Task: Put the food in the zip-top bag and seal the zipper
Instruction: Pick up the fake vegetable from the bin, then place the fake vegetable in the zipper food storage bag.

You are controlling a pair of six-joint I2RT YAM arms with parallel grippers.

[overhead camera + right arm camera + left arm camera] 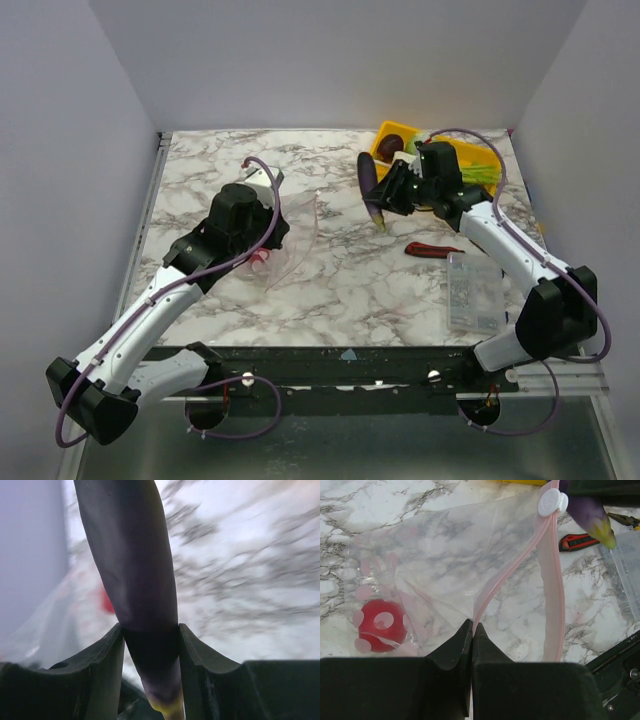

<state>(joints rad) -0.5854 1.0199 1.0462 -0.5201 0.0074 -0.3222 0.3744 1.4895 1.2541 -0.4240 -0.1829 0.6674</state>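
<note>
Bag (445, 565) in left hand (472, 629), eggplant (135, 570) in right hand (150, 632)

Both arms (150, 310) have white links, black joints, looping purple cables (262, 163) and black fingers (452, 647).

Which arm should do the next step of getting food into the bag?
Right. The right gripper is shut on the dark purple eggplant, close to the mouth of the zip-top bag. The left gripper is occupied pinching the zipper strip, with the red ball already inside.
</note>
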